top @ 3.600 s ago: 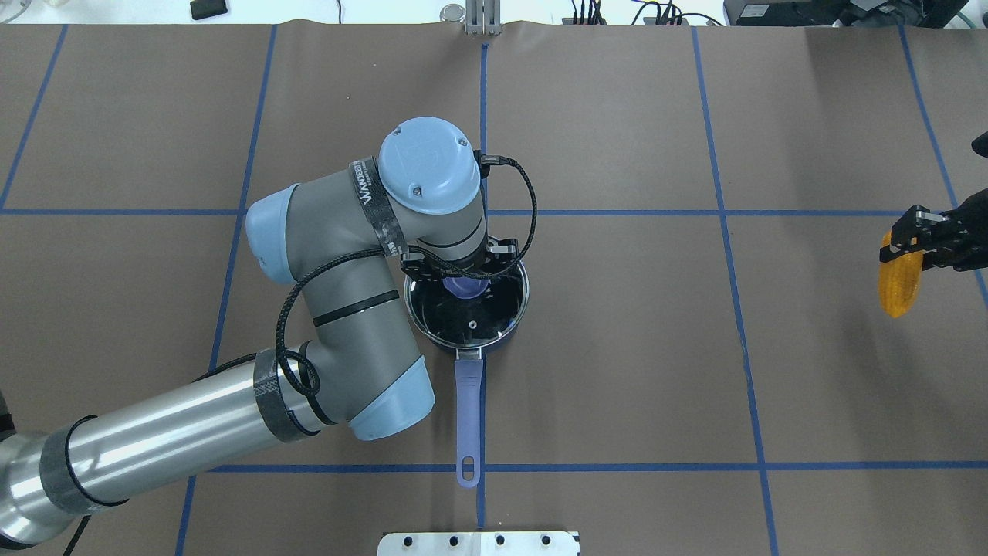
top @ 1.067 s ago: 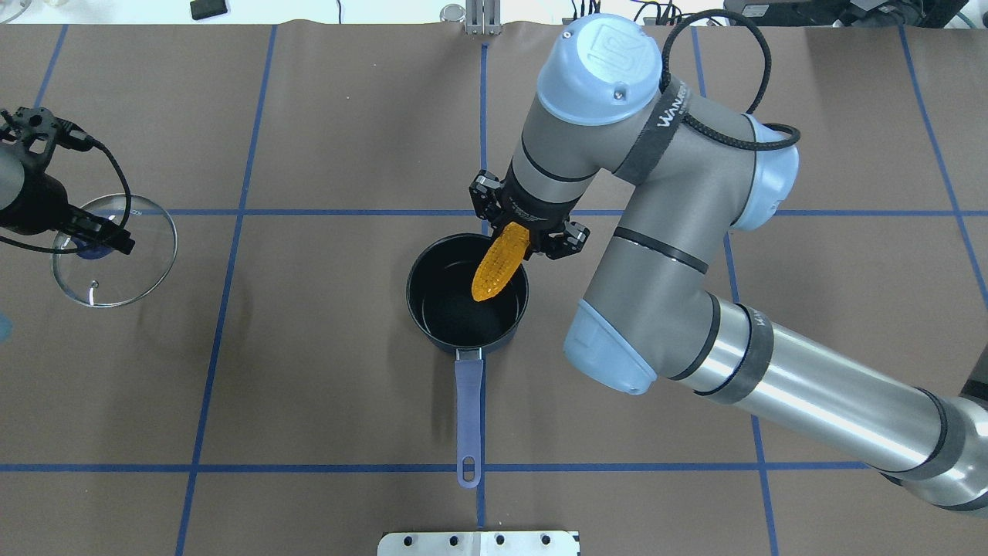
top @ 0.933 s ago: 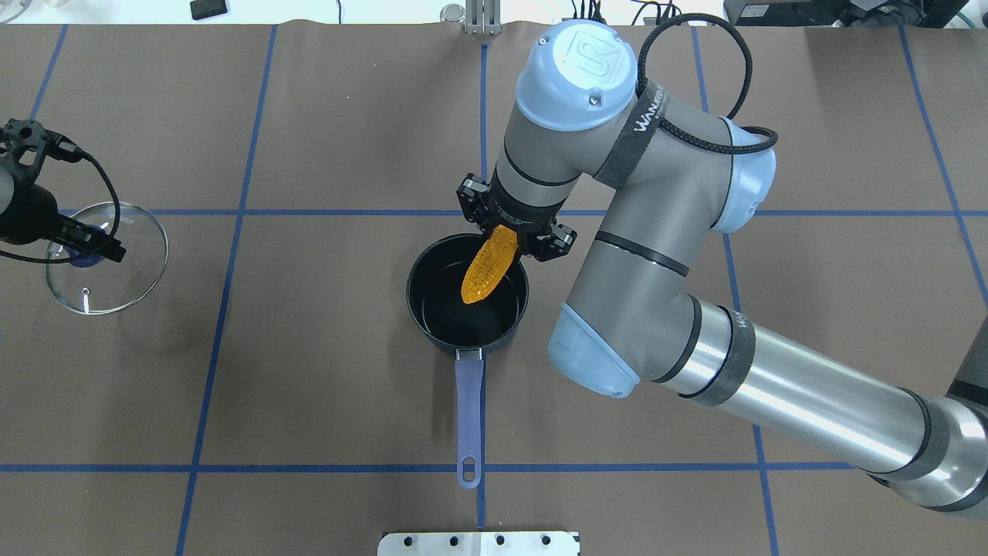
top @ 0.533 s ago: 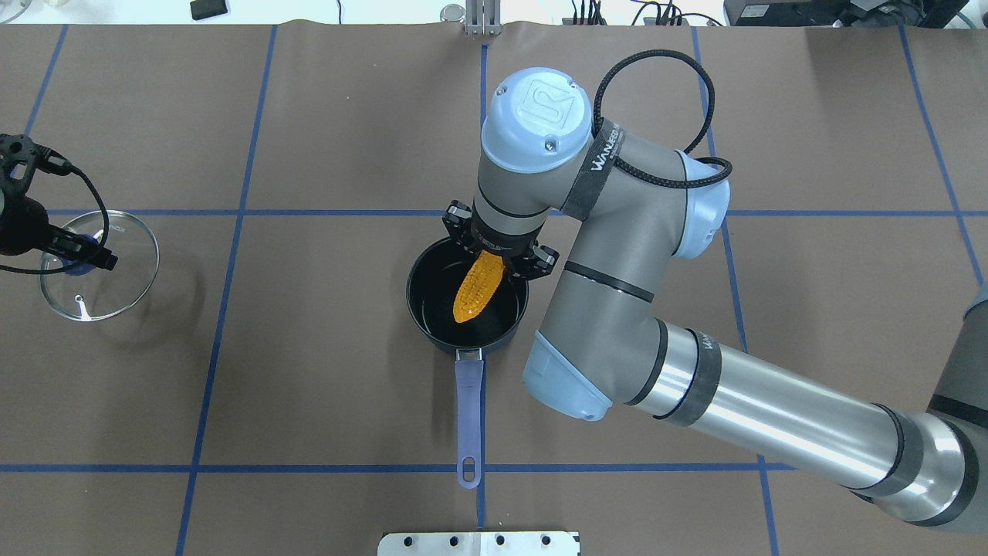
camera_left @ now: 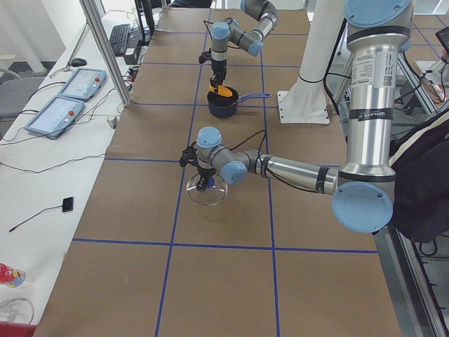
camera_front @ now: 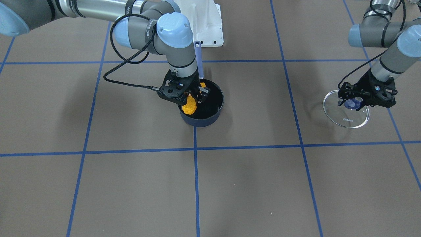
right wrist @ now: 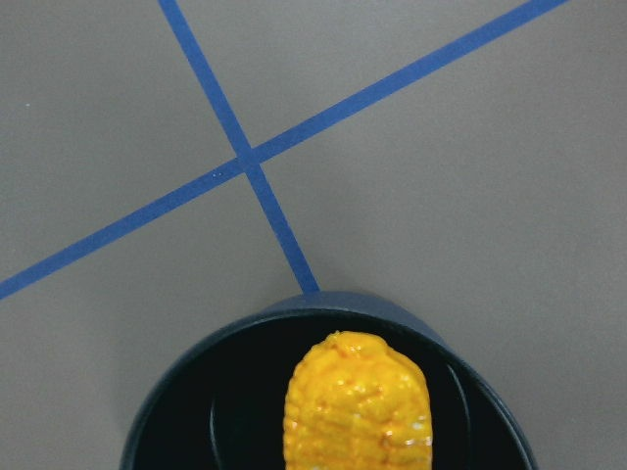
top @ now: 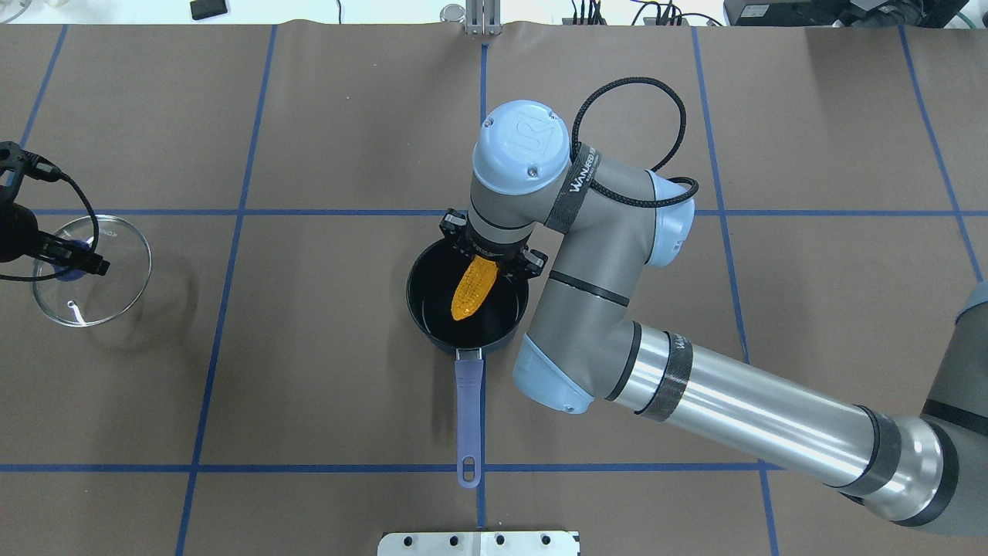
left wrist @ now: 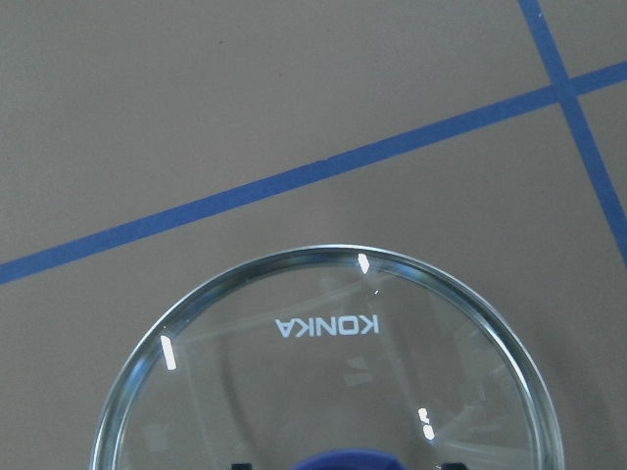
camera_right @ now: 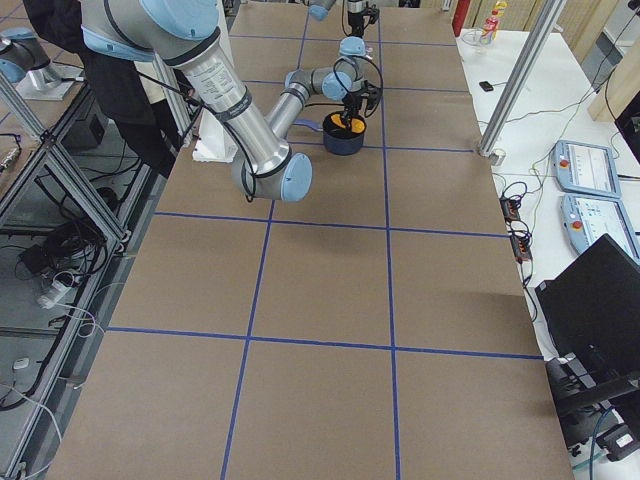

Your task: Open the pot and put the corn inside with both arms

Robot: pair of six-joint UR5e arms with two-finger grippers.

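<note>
Grey with light-blue joint caps, the right arm (top: pixel 741 401) reaches in from the right. Its elbow is bent and its wrist points straight down over the pot (camera_front: pixel 201 121). The right gripper (camera_front: pixel 193 97) is clamped around the middle of the corn (top: pixel 471 289). The cob is orange-yellow with bumpy kernel rows. It hangs tilted inside the pot's black mouth, tapered tip lowest. I cannot tell whether the tip touches the bottom. The pot's handle (top: pixel 468 401) points toward the robot. Far to the left, the left gripper (camera_front: pixel 352 102) pinches the blue knob (left wrist: pixel 343 458) of the glass lid (camera_front: pixel 348 120), low over the table (top: pixel 309 386).
</note>
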